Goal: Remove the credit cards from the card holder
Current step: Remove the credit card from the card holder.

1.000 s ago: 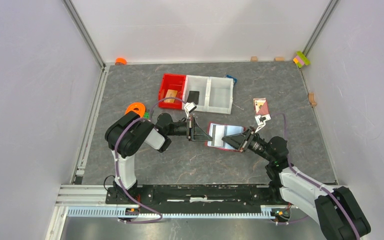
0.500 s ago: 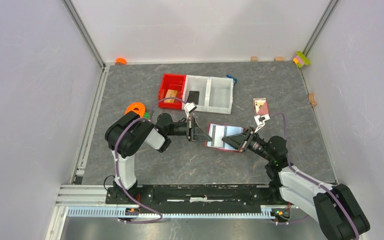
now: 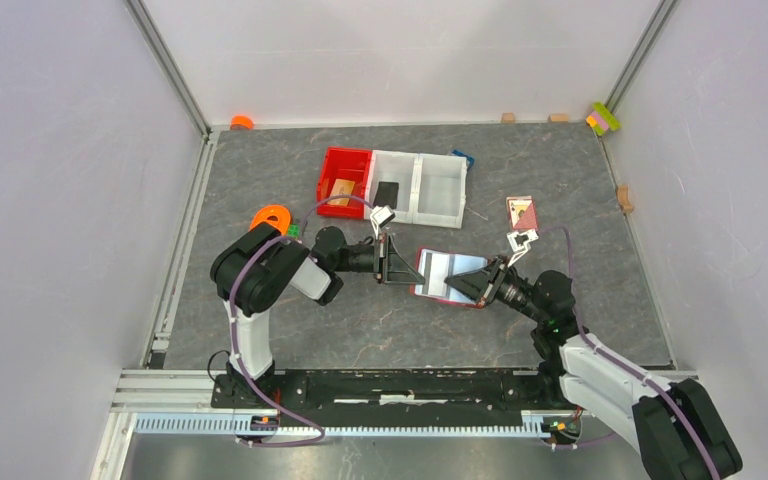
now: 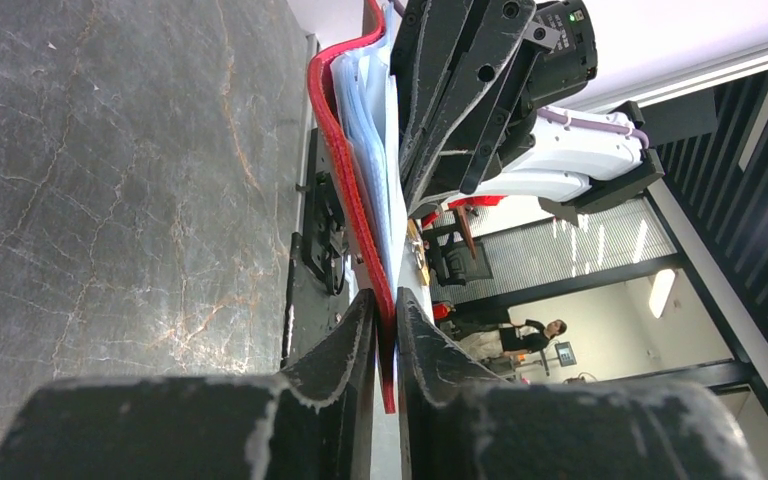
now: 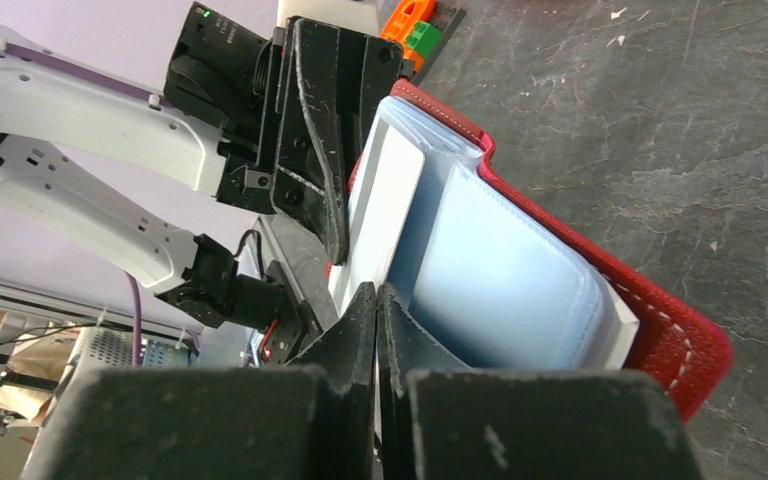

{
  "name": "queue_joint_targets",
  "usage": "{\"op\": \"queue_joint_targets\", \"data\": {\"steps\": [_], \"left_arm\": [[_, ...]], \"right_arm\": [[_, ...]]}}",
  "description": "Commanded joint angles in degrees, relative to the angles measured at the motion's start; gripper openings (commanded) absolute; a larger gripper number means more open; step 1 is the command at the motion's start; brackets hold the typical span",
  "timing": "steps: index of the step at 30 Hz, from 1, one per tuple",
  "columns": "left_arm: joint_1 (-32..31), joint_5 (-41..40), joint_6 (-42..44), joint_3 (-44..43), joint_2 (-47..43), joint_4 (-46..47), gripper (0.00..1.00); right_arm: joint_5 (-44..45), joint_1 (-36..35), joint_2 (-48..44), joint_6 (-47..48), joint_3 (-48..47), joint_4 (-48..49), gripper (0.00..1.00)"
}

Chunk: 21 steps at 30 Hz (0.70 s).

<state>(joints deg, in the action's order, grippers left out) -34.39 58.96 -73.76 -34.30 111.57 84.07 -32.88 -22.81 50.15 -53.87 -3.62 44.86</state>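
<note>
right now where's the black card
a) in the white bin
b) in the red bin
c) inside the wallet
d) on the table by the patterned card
a: the black card lies in the left compartment of the white bin, beside the red bin, which holds the tan card.

Nothing legible on any of my feeds. The card holder (image 5: 678,342) shows its pale sleeves to the right wrist camera, and I see no print on them. The pink-and-white patterned card (image 3: 522,212) carries a red triangle design, with any lettering too small to read from the top camera. Same for the tan-orange card (image 3: 343,191) in the red bin (image 3: 345,153): too small to tell.
</note>
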Motion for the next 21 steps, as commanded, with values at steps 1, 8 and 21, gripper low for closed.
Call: {"op": "queue_joint_targets", "data": {"steps": [1, 8, 21], "left_arm": [[-0.72, 0.02, -0.34, 0.03, -2.68, 3.36, 0.17], [-0.06, -0.34, -0.34, 0.38, -2.77, 3.38, 0.05], [-0.40, -0.08, -0.15, 0.40, -3.11, 3.29, 0.02]], "right_arm": [[1.14, -0.38, -2.65, 4.19, -3.05, -5.27, 0.00], [2.39, -0.11, -4.30, 5.56, -3.33, -8.67, 0.00], [-0.20, -0.04, -3.30, 4.38, -3.30, -5.73, 0.24]]}}
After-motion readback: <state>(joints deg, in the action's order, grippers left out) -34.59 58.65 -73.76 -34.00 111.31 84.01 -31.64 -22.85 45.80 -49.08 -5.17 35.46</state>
